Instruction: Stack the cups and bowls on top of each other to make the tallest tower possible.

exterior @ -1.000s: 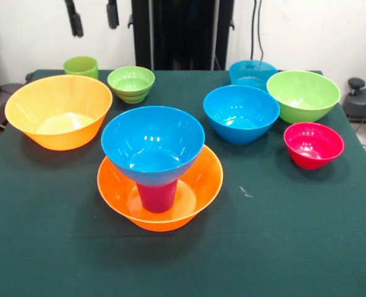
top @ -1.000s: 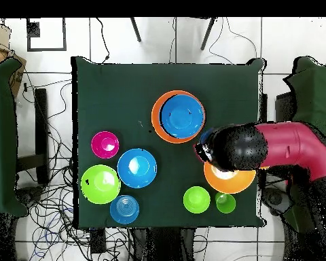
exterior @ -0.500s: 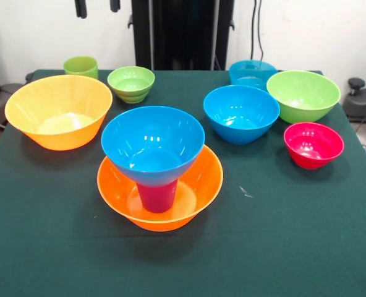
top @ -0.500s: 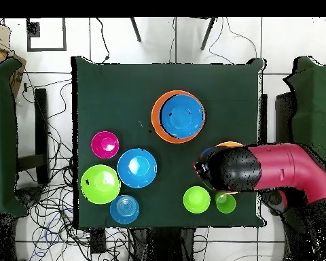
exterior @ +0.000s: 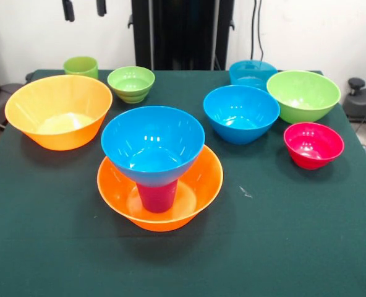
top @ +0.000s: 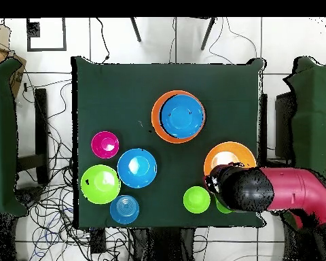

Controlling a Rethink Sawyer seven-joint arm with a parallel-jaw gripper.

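Observation:
The tower stands in the middle of the table: a wide orange bowl (exterior: 195,185), a purple-magenta cup (exterior: 157,195) standing in it, and a blue bowl (exterior: 153,145) on top of the cup. From above it shows as blue inside orange (top: 178,117). My gripper (exterior: 84,8) shows only as two black fingertips at the top edge, apart and empty, high above the light green cup (exterior: 81,65). In the overhead view my arm (top: 261,192) covers most of that cup. The second orange bowl (exterior: 58,111) sits beside it.
A small lime bowl (exterior: 131,83) sits near the green cup. On the other side are a blue bowl (exterior: 241,113), a teal-blue bowl (exterior: 252,72), a large lime bowl (exterior: 303,94) and a red-pink bowl (exterior: 313,145). Dark green cloth (exterior: 282,235) covers the table.
My arm has moved toward the light green cup, uncovering more of the second orange bowl in the overhead view. In the front view the fingertips have risen and shifted left. No bowl or cup has moved.

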